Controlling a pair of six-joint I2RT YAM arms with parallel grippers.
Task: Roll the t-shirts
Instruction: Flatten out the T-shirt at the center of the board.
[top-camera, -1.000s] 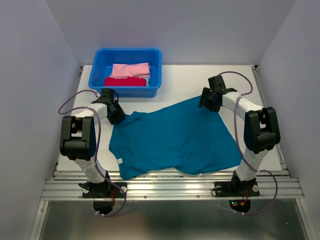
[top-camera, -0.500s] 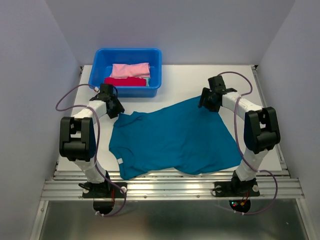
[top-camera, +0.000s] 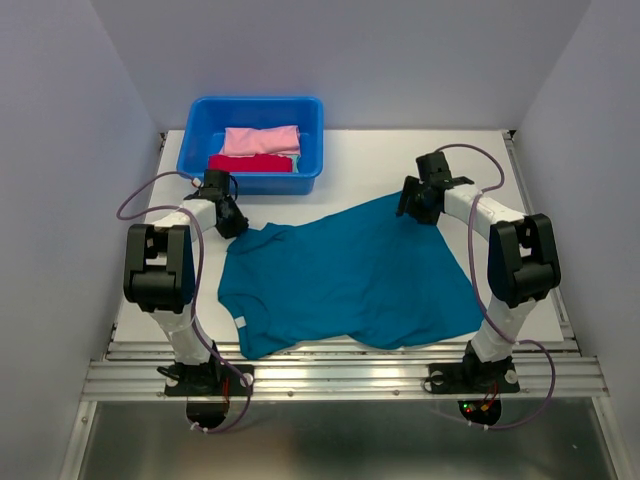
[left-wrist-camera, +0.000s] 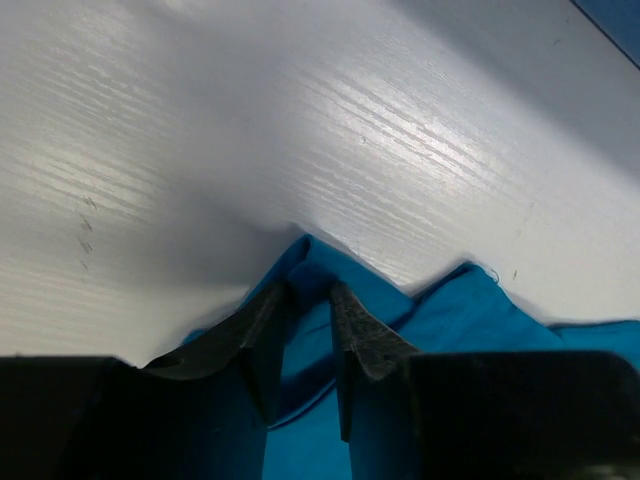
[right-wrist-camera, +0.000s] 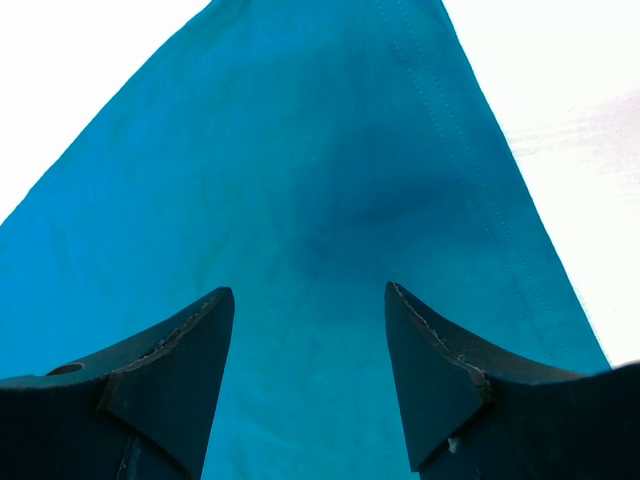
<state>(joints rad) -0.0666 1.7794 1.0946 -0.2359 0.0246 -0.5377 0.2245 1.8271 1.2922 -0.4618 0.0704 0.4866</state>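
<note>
A teal t-shirt (top-camera: 345, 275) lies spread flat on the white table, one sleeve corner pointing at the left arm. My left gripper (top-camera: 232, 222) sits at that corner. In the left wrist view its jaws (left-wrist-camera: 308, 290) stand narrow, with a bunched fold of the teal cloth (left-wrist-camera: 450, 310) filling the gap between the tips. My right gripper (top-camera: 412, 205) hovers over the shirt's far right corner. In the right wrist view it (right-wrist-camera: 308, 292) is open wide above flat teal cloth (right-wrist-camera: 330, 150), holding nothing. A pink bundle (top-camera: 260, 140) and a red bundle (top-camera: 250, 163) lie folded in the tub.
A rigid blue plastic tub (top-camera: 250, 184) stands at the back left, just behind the left gripper. Bare white table (top-camera: 500, 160) shows to the right of the tub. Grey walls close in both sides, and a metal rail (top-camera: 340, 375) runs along the near edge.
The left gripper lifted toward the tub, then came back down onto the sleeve corner, and its jaws narrowed onto the cloth. The right arm and the shirt have not moved.
</note>
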